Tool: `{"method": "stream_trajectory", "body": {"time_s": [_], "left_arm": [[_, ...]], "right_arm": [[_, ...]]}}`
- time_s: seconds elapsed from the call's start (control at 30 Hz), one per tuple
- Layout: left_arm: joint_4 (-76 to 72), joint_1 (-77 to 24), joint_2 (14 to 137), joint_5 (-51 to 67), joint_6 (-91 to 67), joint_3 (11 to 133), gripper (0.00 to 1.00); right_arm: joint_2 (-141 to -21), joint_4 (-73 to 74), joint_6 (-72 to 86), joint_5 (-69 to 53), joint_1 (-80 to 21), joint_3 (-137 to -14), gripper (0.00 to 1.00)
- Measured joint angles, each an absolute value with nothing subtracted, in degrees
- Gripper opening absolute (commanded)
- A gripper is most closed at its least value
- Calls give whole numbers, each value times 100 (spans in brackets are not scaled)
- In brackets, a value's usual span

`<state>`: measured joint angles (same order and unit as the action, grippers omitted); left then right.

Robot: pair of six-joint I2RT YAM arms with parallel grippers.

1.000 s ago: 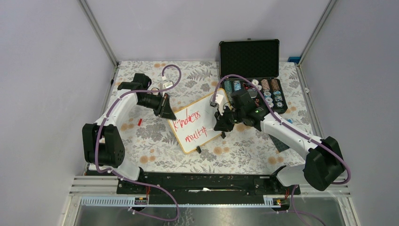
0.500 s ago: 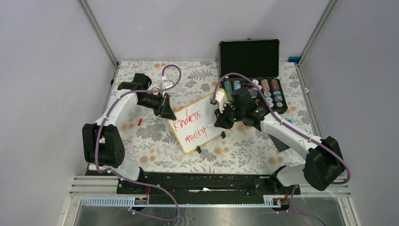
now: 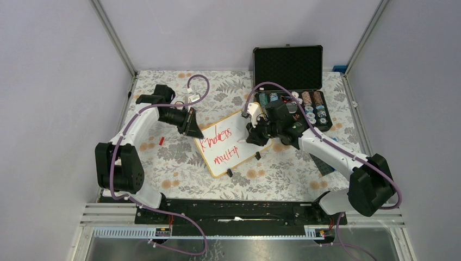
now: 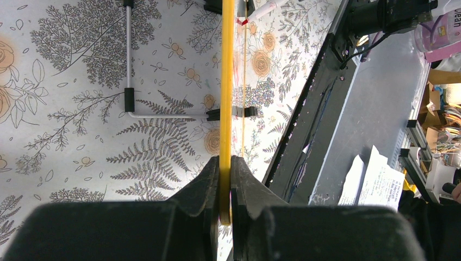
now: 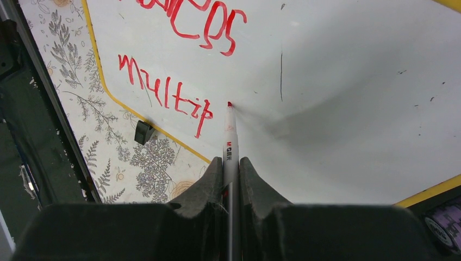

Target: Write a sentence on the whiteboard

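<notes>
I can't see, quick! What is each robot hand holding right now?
Left gripper: shut on the whiteboard edge.
Right gripper: shut on the marker.

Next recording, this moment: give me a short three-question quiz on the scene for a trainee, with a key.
1. True or false: the left gripper is shut on the yellowish rim of the small rectangular white whiteboard.
2. What is the right gripper shut on? A) a slim white marker with a red tip B) a sponge C) a black eraser
3. Fill in: the lower line of red handwritten lettering so far reads "____".
Key: 1 true; 2 A; 3 multip.
</notes>
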<state>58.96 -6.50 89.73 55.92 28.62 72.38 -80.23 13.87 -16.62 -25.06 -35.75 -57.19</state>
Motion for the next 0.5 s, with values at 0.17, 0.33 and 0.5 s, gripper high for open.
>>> {"method": "stream_trajectory", "body": {"time_s": [0.17,0.33,0.5], "left_arm": [[5896,-652,8973,5592,2862,7238,0],[5892,-652,8973,5592,2862,7238,0],[5892,-652,8973,5592,2862,7238,0]], "right_arm": [[-8023,1378,-1667,-2510,-3573,-5706,0],[-8023,1347,-1667,-2593,-3573,-5529,0],[-8020,1378,-1680,-2665,-3573,-5352,0]]}}
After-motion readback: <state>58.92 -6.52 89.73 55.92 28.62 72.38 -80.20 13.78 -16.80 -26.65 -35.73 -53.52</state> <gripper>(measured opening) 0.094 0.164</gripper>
